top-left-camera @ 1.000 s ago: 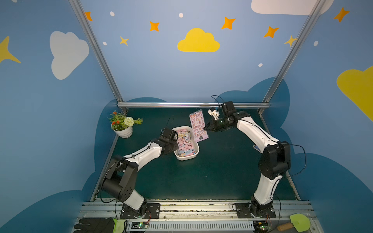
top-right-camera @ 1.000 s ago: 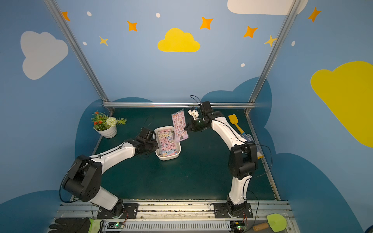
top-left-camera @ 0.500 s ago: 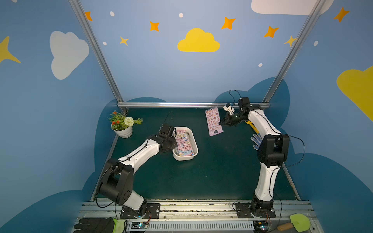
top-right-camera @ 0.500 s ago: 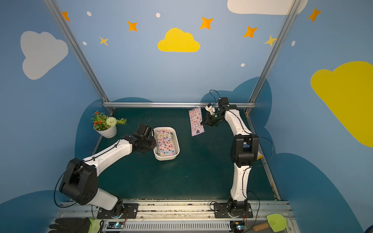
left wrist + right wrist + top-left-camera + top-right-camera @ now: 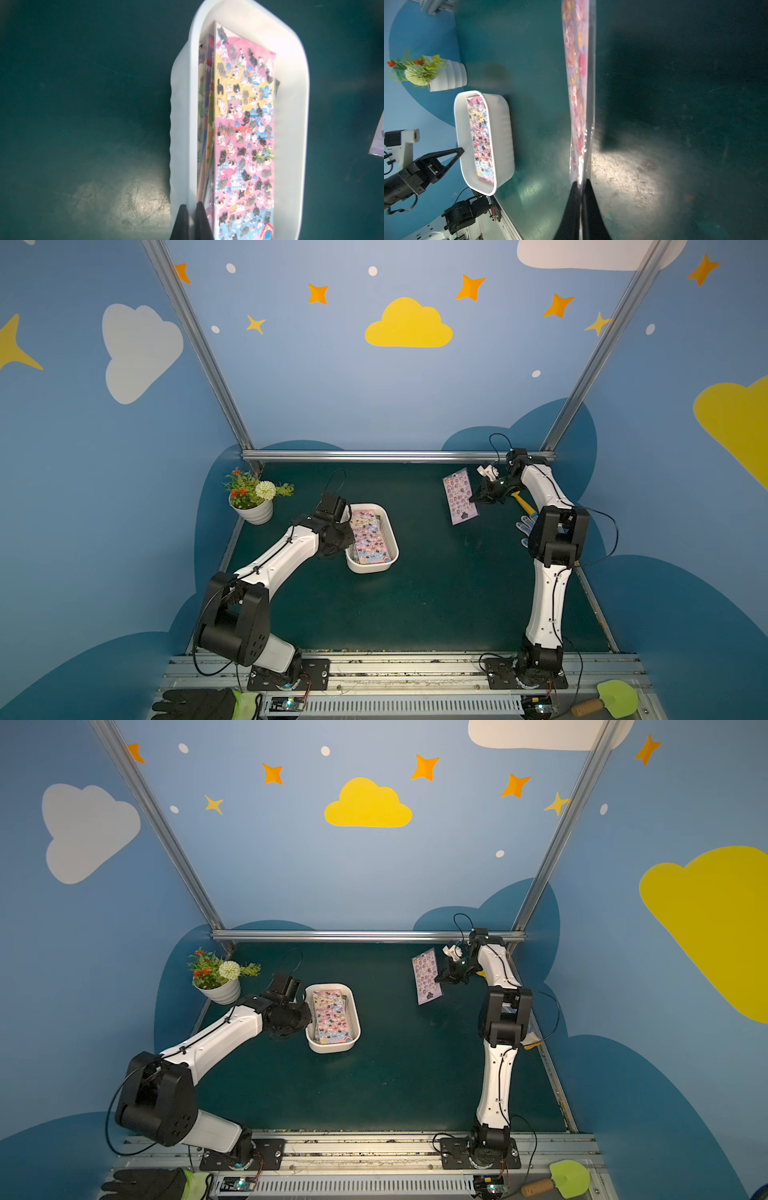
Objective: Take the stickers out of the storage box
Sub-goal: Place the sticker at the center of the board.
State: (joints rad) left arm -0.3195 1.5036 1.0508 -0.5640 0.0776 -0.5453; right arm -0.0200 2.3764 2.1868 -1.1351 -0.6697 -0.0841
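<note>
Box [image 5: 372, 569] sat on green mat [image 5: 436, 597], same in both top views [image 5: 332, 1047]. Stickers [image 5: 368, 537] lay flat inside the box in a stack, pink cat-print one uppermost [image 5: 245, 128]; edges of others showed beneath it along the box's long wall.

Left gripper [image 5: 191, 205] was at that long wall. Its fingers [image 5: 181, 224] were pinched together on the box wall, one outside, one inside beside the stack.

Right gripper [image 5: 473, 499] was well apart from the box, on the side away from the left gripper and farther back. Its fingers [image 5: 570, 218] were clamped on the edge of a single sheet [image 5: 459, 498], lilac-pink with rows of small figures. The sheet was out of the box, held tilted, printed face toward the top views [image 5: 427, 976]. It showed edge-on in the right wrist view [image 5: 576, 83]. Could not tell whether its low end touched the mat.

Flower pot [image 5: 254, 512] stood near the box, beyond the left gripper, not touching
</note>
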